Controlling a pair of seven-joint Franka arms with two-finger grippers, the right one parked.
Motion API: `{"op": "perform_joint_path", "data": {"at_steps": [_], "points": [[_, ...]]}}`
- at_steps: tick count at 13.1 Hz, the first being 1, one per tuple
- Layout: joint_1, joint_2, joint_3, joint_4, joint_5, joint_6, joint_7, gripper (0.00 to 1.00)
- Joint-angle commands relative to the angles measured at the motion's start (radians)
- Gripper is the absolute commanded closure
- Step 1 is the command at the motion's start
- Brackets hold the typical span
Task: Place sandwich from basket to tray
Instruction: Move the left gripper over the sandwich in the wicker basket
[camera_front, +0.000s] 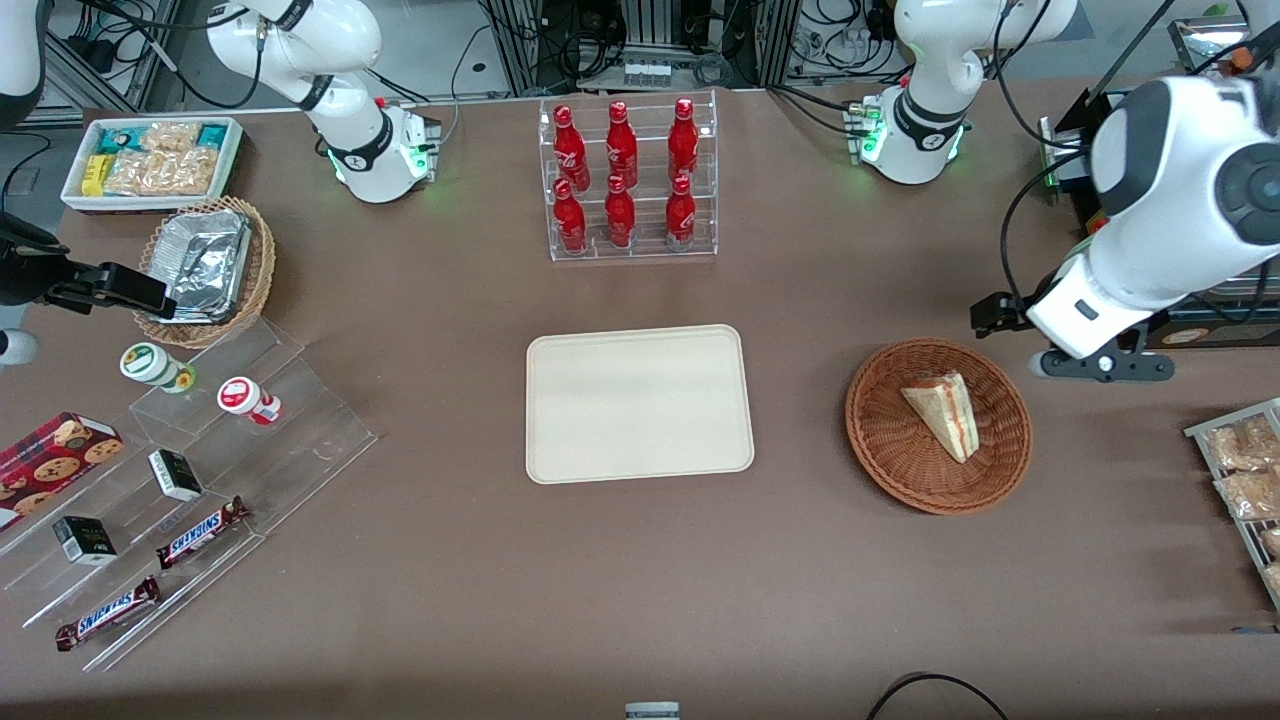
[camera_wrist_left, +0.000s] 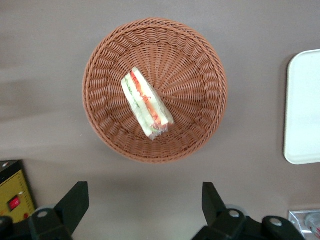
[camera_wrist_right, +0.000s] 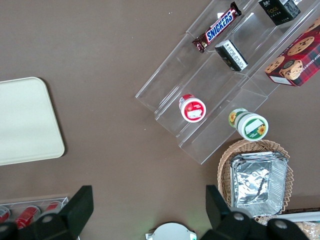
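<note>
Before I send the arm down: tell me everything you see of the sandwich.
The sandwich is a small triangular wedge of pale bread in clear wrap, with red, orange and green filling showing along its cut edge. It lies on its side in the middle of the basket, touching only the wicker. Nothing grips it: the tool hangs open above the table beside the basket, farther from the front camera than the sandwich. The tray lies in the middle of the table, bare.
</note>
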Motion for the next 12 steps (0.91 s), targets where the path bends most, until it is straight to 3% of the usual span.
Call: {"op": "perform_joint_path", "data": {"at_steps": [1, 4, 7, 12], "points": [[0.003, -0.042, 0.000, -0.135, -0.002, 0.129, 0.007, 0.00], [0.004, -0.042, 0.003, -0.276, -0.002, 0.334, -0.006, 0.00], [0.004, -0.026, 0.005, -0.296, -0.004, 0.390, -0.118, 0.00], [0.006, 0.039, 0.005, -0.299, -0.004, 0.476, -0.583, 0.00]]}}
